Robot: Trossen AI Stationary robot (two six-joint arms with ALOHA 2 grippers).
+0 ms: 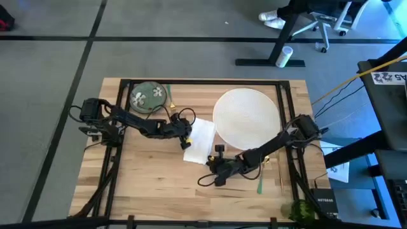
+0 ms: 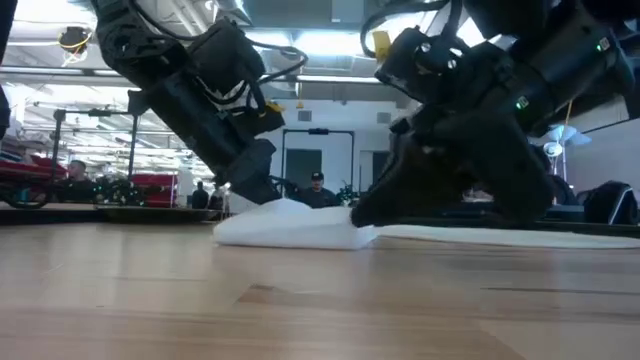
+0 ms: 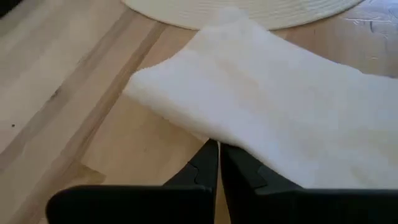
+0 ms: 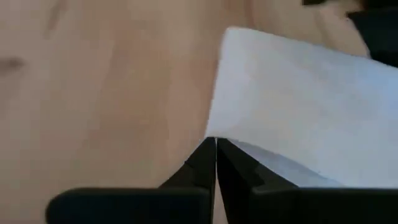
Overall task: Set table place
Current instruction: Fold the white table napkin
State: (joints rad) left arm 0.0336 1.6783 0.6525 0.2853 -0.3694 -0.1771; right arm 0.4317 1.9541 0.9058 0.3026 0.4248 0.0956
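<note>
A: Both arms are dark, nearly black, built of chunky jointed segments with rounded housings at each joint.

B: The left arm (image 1: 137, 124) carries loose black cables looping near its wrist, plus a small yellow patch there.

A: The right arm (image 1: 273, 145) shows the same bulky links; in the low view a yellow tag sits at its top and tiny green lights glow on its body.

B: Each wrist view shows two flat, matte black fingers (image 3: 200, 174) tapering to points, straight along their inner edges, rising from a broad black bar.
</note>
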